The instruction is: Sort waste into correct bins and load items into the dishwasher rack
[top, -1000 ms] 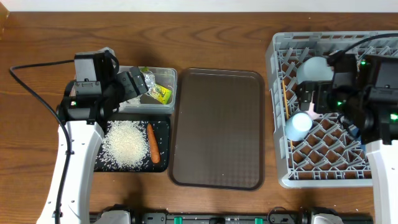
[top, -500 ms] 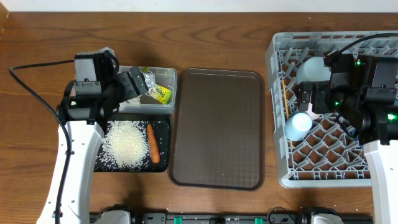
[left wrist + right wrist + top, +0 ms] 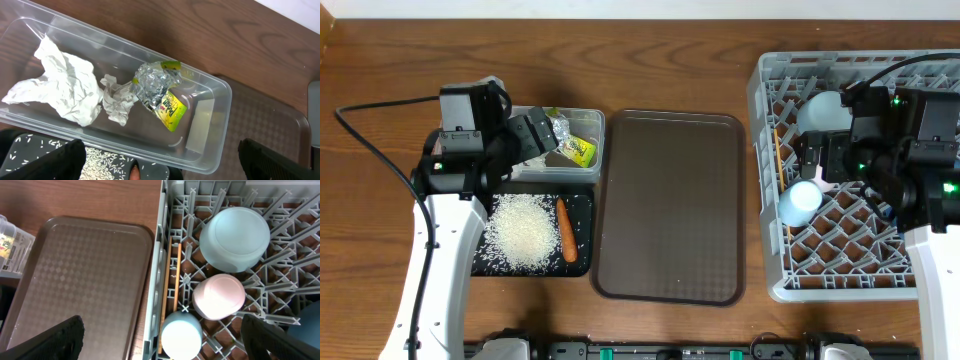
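Site type: robot test bench, dressed as a dishwashing station.
Surface: wooden table [image 3: 670,60] served two white robot arms [image 3: 435,250].
Props: grey dishwasher rack [image 3: 161,255] sat beneath the right pincer [image 3: 160,325].

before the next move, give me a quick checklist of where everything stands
1. left gripper and right gripper open, empty: ok
2. napkins, foil, wrapper in clear tub: ok
3. rice and carrot on black tray: ok
4. bowl, pink cup, blue cup in rack: ok
5. plate in rack: cannot tell, only a bluish edge shows
6. nothing left on brown tray: ok
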`<act>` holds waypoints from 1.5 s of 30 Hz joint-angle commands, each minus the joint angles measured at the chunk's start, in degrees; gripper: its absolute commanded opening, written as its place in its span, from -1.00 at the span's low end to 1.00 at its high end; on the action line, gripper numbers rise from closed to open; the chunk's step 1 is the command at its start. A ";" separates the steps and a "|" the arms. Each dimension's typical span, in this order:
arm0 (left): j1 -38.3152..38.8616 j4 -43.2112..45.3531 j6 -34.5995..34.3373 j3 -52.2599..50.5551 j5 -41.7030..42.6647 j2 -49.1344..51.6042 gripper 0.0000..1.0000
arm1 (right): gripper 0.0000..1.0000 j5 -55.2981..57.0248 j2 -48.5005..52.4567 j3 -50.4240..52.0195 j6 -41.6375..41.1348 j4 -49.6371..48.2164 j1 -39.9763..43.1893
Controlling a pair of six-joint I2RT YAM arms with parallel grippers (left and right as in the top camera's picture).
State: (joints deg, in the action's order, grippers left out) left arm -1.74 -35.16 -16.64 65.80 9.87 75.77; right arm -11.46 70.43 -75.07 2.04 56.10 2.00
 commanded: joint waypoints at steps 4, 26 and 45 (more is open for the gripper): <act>-0.24 0.00 0.33 -0.04 -0.94 0.22 1.00 | 0.98 0.72 -1.57 -0.52 -0.52 0.13 -0.52; -0.24 0.00 0.33 -0.04 -0.94 0.22 1.00 | 0.99 0.72 -28.68 -0.50 -0.52 0.28 -0.59; -0.24 0.00 0.33 -0.04 -0.94 0.22 1.00 | 0.99 0.55 -54.18 15.91 0.31 -1.99 -7.50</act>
State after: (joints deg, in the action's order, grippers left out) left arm -1.74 -35.14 -16.64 65.80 9.85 75.77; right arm -10.85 19.62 -64.20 2.11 55.18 -3.68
